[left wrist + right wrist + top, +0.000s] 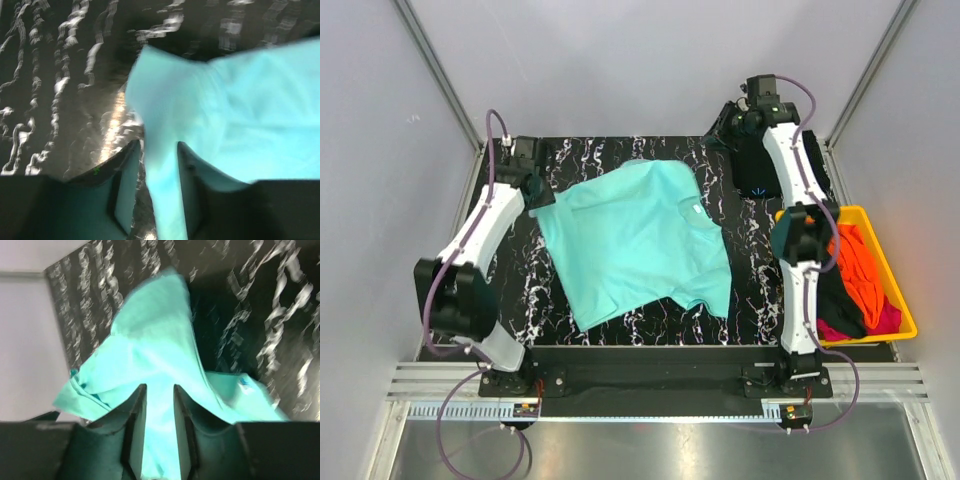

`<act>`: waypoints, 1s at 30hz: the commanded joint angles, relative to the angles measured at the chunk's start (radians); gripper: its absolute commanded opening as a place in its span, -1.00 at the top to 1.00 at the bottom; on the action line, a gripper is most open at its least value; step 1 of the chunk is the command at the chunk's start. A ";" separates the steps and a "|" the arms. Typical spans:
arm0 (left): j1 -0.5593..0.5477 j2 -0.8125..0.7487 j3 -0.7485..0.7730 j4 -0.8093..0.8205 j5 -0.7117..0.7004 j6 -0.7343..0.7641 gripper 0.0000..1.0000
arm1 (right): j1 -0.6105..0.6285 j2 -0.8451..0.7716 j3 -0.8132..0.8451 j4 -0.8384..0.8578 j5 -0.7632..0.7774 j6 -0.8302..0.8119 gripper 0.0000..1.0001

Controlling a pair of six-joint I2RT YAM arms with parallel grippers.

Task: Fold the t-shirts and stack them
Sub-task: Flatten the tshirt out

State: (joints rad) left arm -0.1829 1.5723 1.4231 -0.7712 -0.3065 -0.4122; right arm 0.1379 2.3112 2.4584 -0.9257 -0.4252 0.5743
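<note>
A light teal t-shirt (635, 240) lies spread and a little crumpled on the black marbled mat (750, 290). My left gripper (536, 188) is at the shirt's far left corner. In the left wrist view the gripper (159, 145) is partly open over a strip of the teal cloth (240, 110). My right gripper (728, 128) is over the mat's far right corner. In the right wrist view it (159, 387) is partly open, and teal cloth (150, 340) fans out ahead of the fingers. In the top view no cloth shows at that gripper.
A yellow bin (898, 300) stands at the right edge and holds orange (858, 262), black (840, 300) and magenta (886, 320) shirts. A black cloth (758, 170) lies on the mat's far right under the right arm. Grey walls enclose the back and sides.
</note>
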 commanded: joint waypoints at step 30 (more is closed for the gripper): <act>-0.670 -0.098 -0.441 0.046 0.007 -0.208 0.21 | 0.180 -0.972 -1.624 0.228 0.120 0.050 0.11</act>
State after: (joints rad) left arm -0.8433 1.4353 0.9714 -0.7914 -0.2443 -0.6041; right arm 0.3153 1.3903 0.8238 -0.7673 -0.3313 0.5999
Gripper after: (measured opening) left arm 0.405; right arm 0.447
